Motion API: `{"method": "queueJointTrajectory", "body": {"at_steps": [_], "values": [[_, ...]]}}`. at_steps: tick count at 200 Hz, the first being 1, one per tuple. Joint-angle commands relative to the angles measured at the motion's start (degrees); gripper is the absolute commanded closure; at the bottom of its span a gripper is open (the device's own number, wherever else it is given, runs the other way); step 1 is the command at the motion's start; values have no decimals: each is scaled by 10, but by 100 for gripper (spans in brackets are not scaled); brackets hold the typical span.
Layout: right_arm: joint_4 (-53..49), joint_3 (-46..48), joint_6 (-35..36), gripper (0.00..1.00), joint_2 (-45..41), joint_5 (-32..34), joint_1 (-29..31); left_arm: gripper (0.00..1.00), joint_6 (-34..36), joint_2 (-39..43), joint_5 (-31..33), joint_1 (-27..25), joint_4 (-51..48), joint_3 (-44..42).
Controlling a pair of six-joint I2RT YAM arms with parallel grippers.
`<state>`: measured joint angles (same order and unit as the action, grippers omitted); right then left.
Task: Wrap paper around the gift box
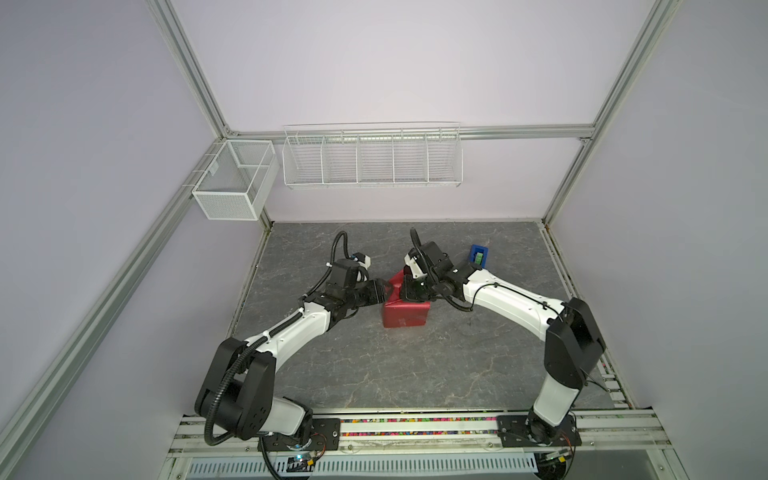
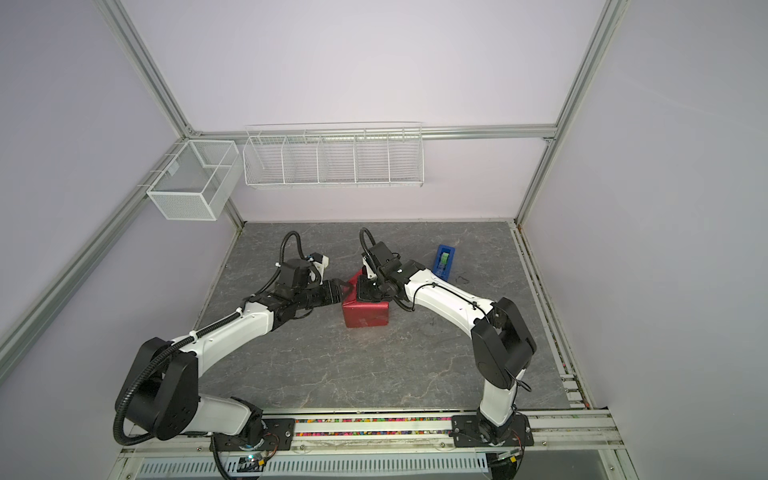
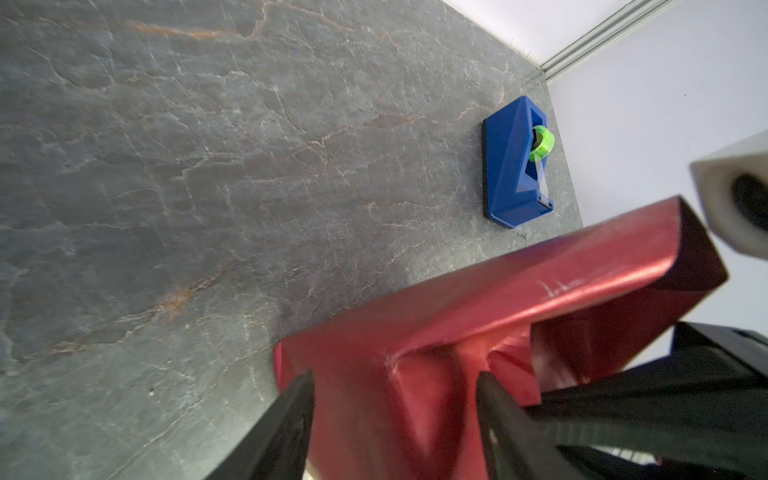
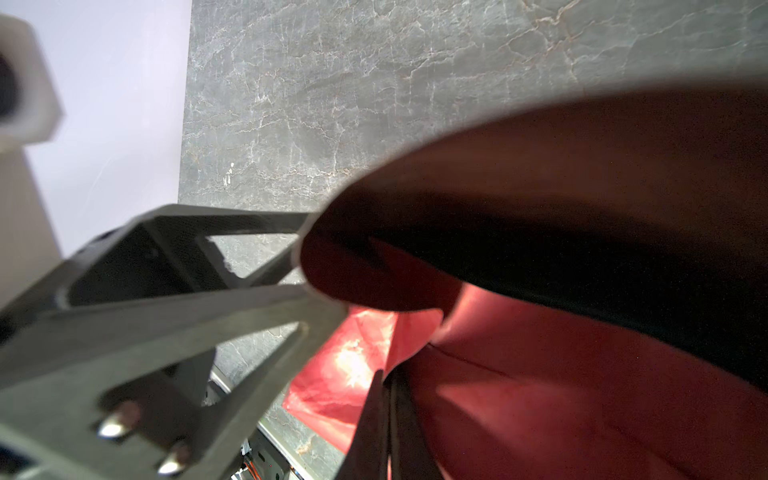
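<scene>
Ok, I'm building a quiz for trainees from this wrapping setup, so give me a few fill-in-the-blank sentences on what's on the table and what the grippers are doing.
1. The shiny paper is ___ in colour.
2. The blue tape dispenser carries a ___ roll.
3. The left gripper has its jaws ___ on either side of a fold in the paper.
4. The right gripper has its jaws ___.
Missing words: red; green; open; shut.

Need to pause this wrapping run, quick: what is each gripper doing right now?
Left gripper: open, jaws apart at the folded end of the paper.
Right gripper: shut, pinching a flap of the paper.
</scene>
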<state>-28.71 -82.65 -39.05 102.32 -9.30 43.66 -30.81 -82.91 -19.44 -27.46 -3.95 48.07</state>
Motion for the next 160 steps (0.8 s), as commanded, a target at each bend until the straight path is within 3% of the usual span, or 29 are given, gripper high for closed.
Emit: {"method": "queueJointTrajectory", "body": {"at_steps": [1,45,63,107,160], "values": [[-34,12,-8,91,-25,25,1,40,-1,-20,-5,-6,-3,-10],[-60,0,2,71,-62,61,1,41,5,-38,0,-7,-8,-20],[-59,-4,2,68,-79,69,0,41,4,-38,2,-8,-6,-23],[5,-6,-5,79,-79,63,27,41,4,-42,3,-8,-7,-23],[89,-2,-12,91,-20,112,36,42,1,-42,9,-11,-12,-25]]}}
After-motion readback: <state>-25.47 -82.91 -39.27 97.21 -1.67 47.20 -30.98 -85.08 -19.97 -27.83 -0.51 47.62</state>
